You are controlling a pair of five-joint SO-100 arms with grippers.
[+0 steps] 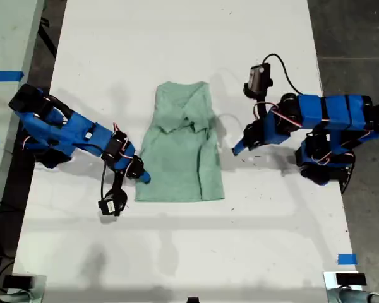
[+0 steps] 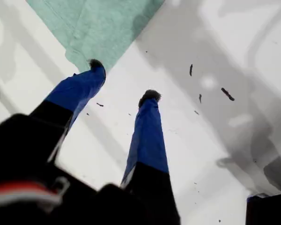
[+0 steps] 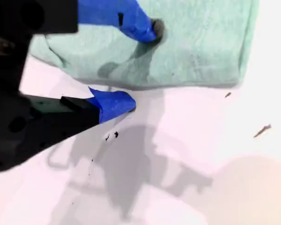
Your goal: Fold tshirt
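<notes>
The pale mint-green tshirt [image 1: 183, 145] lies on the white table [image 1: 177, 252], its sides folded inward into a narrow column. My first gripper [image 1: 235, 150] hovers open just off the shirt's edge on the exterior view's right. In the first wrist view, my first gripper [image 2: 123, 79] is over bare table, with one fingertip [image 2: 96, 64] close to a corner of the tshirt [image 2: 98, 23]. My second gripper [image 1: 142, 175] is open at the shirt's lower edge on the exterior view's left. In the second wrist view, my second gripper [image 3: 141, 65] straddles the tshirt [image 3: 201, 47] edge, one finger over cloth and one over table.
Blue tape marks sit at the table's near corner on the exterior view's right [image 1: 347, 259] and on a side surface at its left [image 1: 3, 76]. Dark floor borders the table on both sides. Small dark specks [image 2: 227, 93] dot the tabletop.
</notes>
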